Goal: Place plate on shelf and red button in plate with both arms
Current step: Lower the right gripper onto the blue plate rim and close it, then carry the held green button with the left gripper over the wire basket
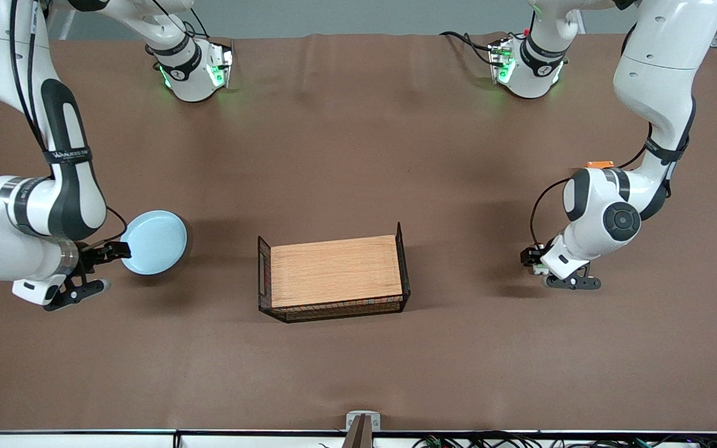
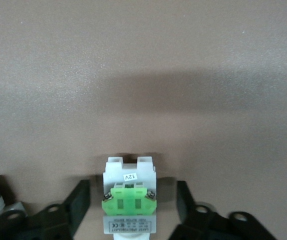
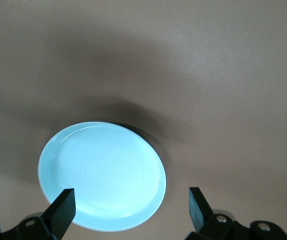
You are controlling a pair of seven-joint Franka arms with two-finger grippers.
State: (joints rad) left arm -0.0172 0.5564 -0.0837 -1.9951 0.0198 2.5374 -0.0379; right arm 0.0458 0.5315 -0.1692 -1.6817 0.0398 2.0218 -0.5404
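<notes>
Nearest front camera, wire-sided wooden tray [image 1: 333, 272] sitting mid-table. At left arm's end, left gripper [image 1: 556, 271] hanging low over brown table [image 1: 358, 155], fingers [image 2: 78, 202] spread wide, red button [image 2: 129, 199] lying loose between them: white block body, green patch with two screws, "12V" label. At right arm's end, right gripper [image 1: 96, 267] reaching beside plate [image 1: 154, 242], jaws released, neither finger [image 3: 63, 207] touching rim. Plate round, shallow, pale blue, resting flat on table.
</notes>
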